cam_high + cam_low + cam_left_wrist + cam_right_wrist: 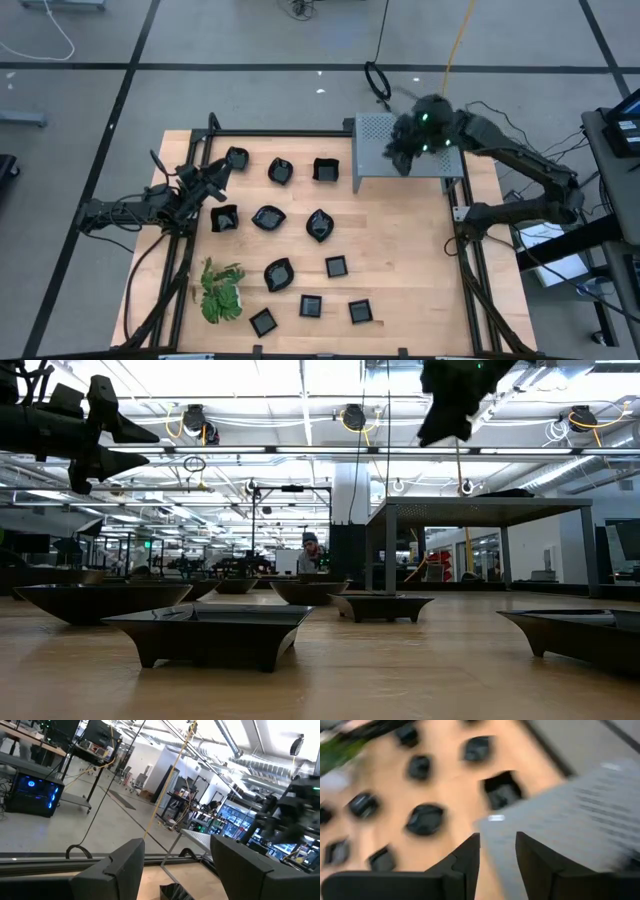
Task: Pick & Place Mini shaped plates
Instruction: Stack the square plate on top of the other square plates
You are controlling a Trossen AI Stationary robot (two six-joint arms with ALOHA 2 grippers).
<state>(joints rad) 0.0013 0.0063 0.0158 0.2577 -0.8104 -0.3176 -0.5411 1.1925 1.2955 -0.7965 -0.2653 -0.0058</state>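
- Eleven mini shaped plates (268, 217) lie spread over the wooden table (400, 270) beside the grey perforated shelf (375, 140), all of them toward the left arm's side of it and toward the front; I see none on the shelf itself, though its surface under the right arm is hidden.
- Right gripper (408, 150) hangs above the shelf, its fingers (465, 857) a little apart with nothing between them. Judged from this, the next reach has to come down off the shelf to the table, and a low swing could clip the shelf's edge.
- Nearest to the shelf is a square plate (325, 170), just beside its edge. A descent aimed at it with the jaws so narrowly apart could land a fingertip on the rim and tip or skid the dish instead of straddling it.
- Plates farther from the shelf sit close together in rows, so a push on one could knock its neighbour.
- Left gripper (212, 180) hovers at the far side of the table from the shelf, fingers (125, 870) wide apart and empty, with plates directly near it; if both arms go for the middle dishes, they could cross.
- Green leafy plant (220, 290) lies at the corner farthest from the shelf, beside a plate, and could snag a finger.
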